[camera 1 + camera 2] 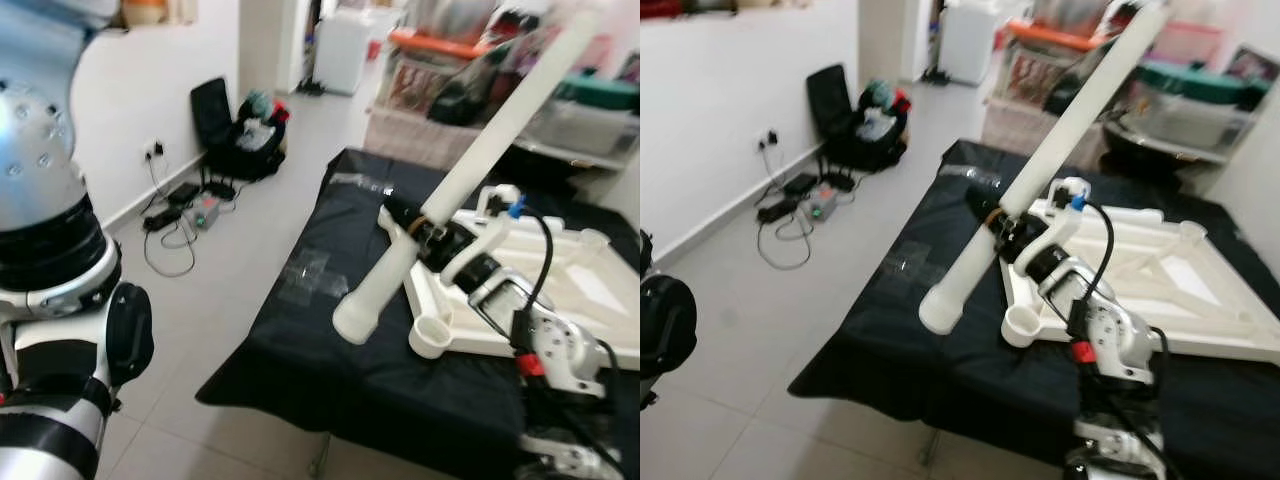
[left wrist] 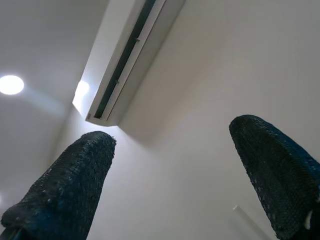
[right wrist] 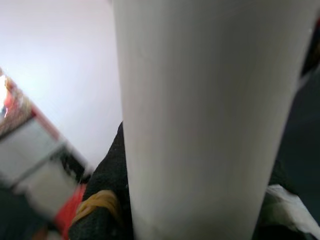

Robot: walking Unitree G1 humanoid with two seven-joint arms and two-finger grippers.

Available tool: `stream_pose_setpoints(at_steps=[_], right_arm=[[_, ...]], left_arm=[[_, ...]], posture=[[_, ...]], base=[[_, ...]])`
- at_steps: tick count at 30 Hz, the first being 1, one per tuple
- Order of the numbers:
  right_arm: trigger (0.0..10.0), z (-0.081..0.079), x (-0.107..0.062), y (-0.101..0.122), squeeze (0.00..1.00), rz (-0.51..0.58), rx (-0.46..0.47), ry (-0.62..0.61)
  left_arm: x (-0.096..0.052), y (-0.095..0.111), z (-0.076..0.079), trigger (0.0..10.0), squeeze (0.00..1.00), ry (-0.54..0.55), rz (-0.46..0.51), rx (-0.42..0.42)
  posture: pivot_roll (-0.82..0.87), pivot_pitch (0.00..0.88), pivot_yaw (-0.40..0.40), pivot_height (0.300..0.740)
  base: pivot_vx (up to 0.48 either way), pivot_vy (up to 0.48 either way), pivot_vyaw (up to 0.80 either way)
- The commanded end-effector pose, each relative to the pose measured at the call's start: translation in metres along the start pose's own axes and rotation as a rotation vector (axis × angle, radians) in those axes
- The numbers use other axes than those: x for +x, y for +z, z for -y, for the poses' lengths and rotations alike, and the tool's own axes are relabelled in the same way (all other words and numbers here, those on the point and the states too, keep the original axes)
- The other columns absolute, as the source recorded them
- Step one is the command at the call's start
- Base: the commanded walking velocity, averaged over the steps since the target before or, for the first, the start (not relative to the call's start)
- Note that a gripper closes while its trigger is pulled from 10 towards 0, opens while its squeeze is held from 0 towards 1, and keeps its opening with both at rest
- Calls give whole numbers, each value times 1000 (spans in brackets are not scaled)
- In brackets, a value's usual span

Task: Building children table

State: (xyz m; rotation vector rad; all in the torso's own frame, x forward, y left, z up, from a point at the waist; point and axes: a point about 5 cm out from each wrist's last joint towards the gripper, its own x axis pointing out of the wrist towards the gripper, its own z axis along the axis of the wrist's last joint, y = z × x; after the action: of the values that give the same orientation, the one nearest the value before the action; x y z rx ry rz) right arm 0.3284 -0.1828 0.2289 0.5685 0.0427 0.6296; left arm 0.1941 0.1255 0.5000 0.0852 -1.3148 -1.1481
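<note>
- The right hand [image 1: 418, 228] is closed around a long white plastic tube-shaped table leg [image 1: 470, 170], gripping it about a third of the way up from its lower end.
- The leg is held tilted in the air: its open lower end points down to the near left, above the desk, and its upper end rises to the far right.
- In the right wrist view the white leg [image 3: 200, 120] stands close before the camera, with a black finger [image 3: 107, 200] pressed against its side; a yellowish band crosses that finger.
- Below the leg, a flat white plastic tabletop frame with ribbed struts [image 1: 1160, 270] lies on the desk covered in black cloth [image 1: 300, 330].
- A round white socket at the frame's near left corner [image 1: 432, 335] faces upward; the leg is not in it.
- The left hand [image 2: 175, 190] is open, its two black fingers well apart, pointing up at a white wall-mounted air conditioner [image 2: 125, 60] and the ceiling.
- On the grey tiled floor [image 1: 230, 260] to the far left lie a black open bag [image 1: 235, 130] and what look like tangled cables and chargers [image 1: 185, 210] beside the white wall.
</note>
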Motion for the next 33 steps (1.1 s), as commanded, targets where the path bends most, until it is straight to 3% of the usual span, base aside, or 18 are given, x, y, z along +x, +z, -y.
stream_pose_setpoints(at_steps=[1, 3, 7, 17, 19, 25, 33], right_arm=[[0, 5, -8, 10, 0, -30, -1, -2], [0, 11, -14, 23, 0, -6, -42, -37], [0, 14, -12, 30, 0, 80, -93, -99], [0, 8, -9, 24, 0, 101, -63, -100], [0, 8, -10, 25, 0, 102, -63, -98], [0, 7, -11, 30, 0, 117, -88, -95], [0, 9, -12, 27, 0, 128, -82, -122]], left_arm=[[6, 2, 0, 10000, 0, 18, 31, 7], [10, 6, -1, 10000, 0, 39, 61, 30], [17, 12, -2, 10000, 0, 28, 87, 48], [24, 21, -5, 10000, 0, 10, 65, 79], [26, 25, -6, 10000, 0, 9, 63, 126], [14, 46, -21, 10000, 0, 72, 84, 185], [10, 44, -24, 10000, 0, 98, 52, 155]], posture=[[63, 0, -167, 740], [56, 0, -168, 740], [64, 0, -165, 740], [70, 0, -167, 740], [67, 0, -176, 740], [50, 0, -168, 740], [48, 0, -170, 740]], base=[[0, 0, 0], [0, 0, 0], [0, 0, 0], [0, 0, 0], [0, 0, 0], [0, 0, 0], [0, 0, 0]])
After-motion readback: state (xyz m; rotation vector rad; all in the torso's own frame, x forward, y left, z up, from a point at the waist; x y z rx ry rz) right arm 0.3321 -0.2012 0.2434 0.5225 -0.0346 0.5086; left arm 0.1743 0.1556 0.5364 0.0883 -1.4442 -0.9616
